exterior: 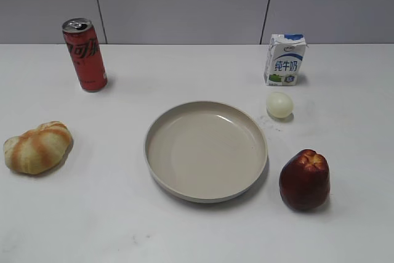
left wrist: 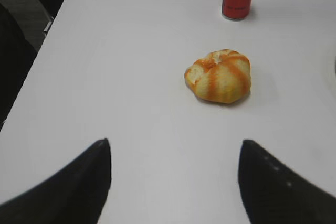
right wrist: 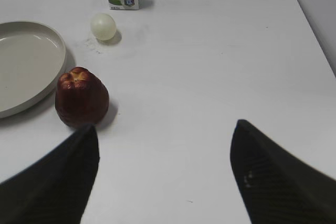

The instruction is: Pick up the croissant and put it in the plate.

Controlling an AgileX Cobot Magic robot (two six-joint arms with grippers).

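Both claws spread wide, empty; croissant (exterior: 37,147) at plate's (exterior: 206,196) nine o'clock, so left claw (left wrist: 176,182) should advance toward twelve, straddle its plump middle, close gently.

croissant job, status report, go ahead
Left claw open, short of the croissant. Right claw open, idle by the apple. Croissant on the table, left of the empty plate. Nothing between them.
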